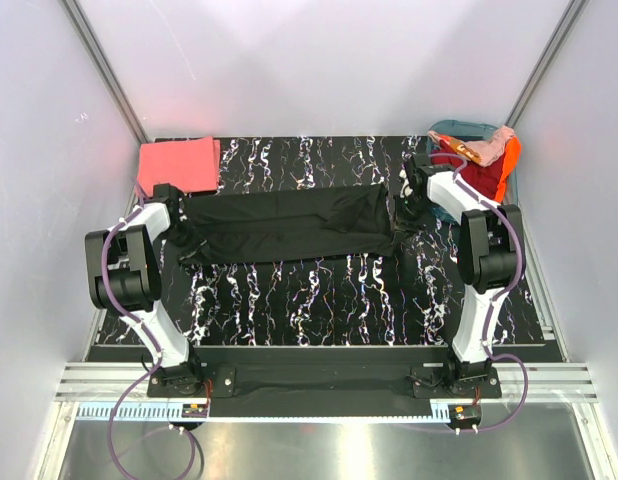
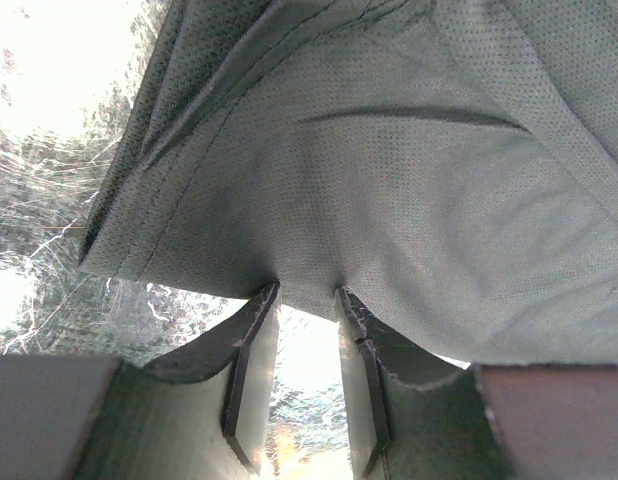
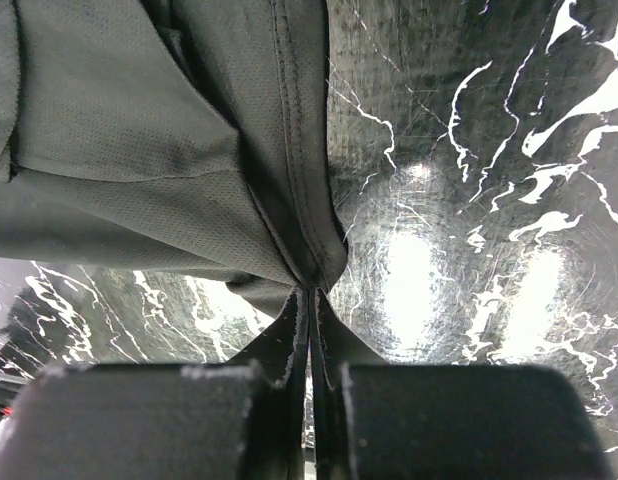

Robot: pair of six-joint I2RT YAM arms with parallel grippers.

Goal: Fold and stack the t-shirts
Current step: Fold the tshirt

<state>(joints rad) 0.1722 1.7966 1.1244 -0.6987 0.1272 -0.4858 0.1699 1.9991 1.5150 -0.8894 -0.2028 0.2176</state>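
Note:
The black t-shirt [image 1: 289,225] hangs as a long band across the middle of the table, stretched between both grippers. My left gripper [image 1: 179,232] holds its left end; in the left wrist view the cloth [image 2: 389,180] puckers over the tips of the gripper [image 2: 309,288], whose jaws stand a little apart. My right gripper [image 1: 404,215] is shut on the right end, and the right wrist view shows a seamed edge of the shirt [image 3: 119,150] pinched between its tips [image 3: 311,288]. The coral-pink t-shirt [image 1: 179,165] lies folded at the back left.
A teal basket [image 1: 459,130] at the back right corner holds red and orange clothes [image 1: 494,165]. The black marbled table top [image 1: 309,300] runs between the arms' bases and the shirt. White walls close in the sides and back.

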